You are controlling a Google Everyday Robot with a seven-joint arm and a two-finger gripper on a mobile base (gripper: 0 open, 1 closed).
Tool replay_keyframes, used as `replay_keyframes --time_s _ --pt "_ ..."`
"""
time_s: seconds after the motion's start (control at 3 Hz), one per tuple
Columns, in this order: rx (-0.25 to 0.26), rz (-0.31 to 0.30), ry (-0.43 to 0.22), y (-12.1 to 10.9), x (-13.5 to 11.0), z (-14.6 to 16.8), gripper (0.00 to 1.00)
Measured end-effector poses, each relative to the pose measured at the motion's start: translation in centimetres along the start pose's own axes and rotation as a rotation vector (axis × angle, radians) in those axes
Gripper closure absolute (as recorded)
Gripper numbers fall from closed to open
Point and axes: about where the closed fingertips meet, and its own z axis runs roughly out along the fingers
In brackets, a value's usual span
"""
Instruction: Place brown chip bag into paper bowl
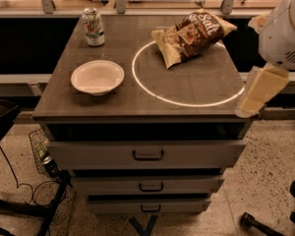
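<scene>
The brown chip bag (192, 35) lies flat at the back right of the grey tabletop (137, 100), partly over a glowing white ring. The paper bowl (97, 76) sits upright and empty at the front left of the top, well apart from the bag. My gripper (258, 91) hangs at the table's right front corner, below the white arm housing (285, 28). It is to the right of and nearer than the bag, and holds nothing that I can see.
A green-and-white soda can (93, 26) stands at the back left corner, behind the bowl. The table is a drawer cabinet with three closed drawers (147, 154). A wire basket and cables (42, 154) lie on the floor at left. A counter edge runs behind.
</scene>
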Motion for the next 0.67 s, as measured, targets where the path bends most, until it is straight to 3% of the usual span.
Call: replay_keyframes --time_s 0.67 --pt "0.175 0.036 -0.154 -3.3 -3.1 2.7 0.0"
